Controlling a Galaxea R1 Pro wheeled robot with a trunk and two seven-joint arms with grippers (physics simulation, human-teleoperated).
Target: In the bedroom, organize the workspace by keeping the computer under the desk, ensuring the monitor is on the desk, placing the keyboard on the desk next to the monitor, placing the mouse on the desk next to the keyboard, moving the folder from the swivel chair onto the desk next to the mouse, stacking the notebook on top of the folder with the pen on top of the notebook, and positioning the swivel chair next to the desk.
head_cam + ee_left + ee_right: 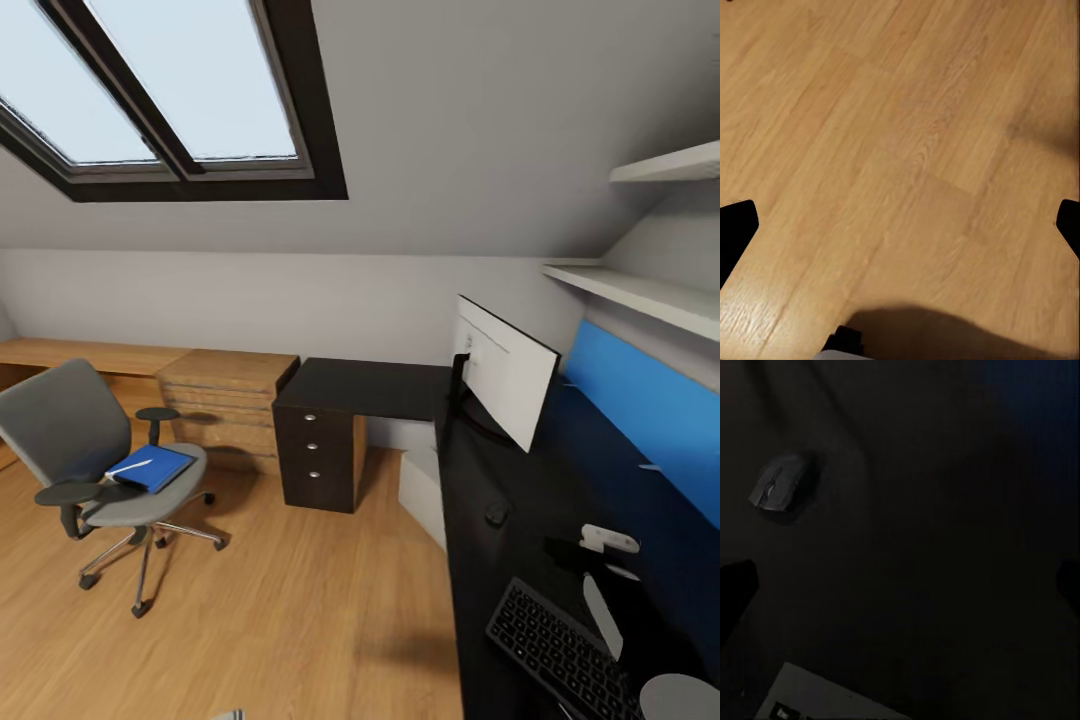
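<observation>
The blue folder (150, 467) lies flat on the swivel chair (90, 450) seat, well apart from the desk (520, 500). Being thin and probably light, it should be gripped at an overhanging edge. Both grippers, left (900, 225) and right (900, 585), are spread apart, empty.

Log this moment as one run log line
folder on swivel chair | monitor, keyboard, mouse on desk | both grippers open, empty

Blue folder (150, 467), grey swivel chair (75, 440), black desk (520, 500).
</observation>
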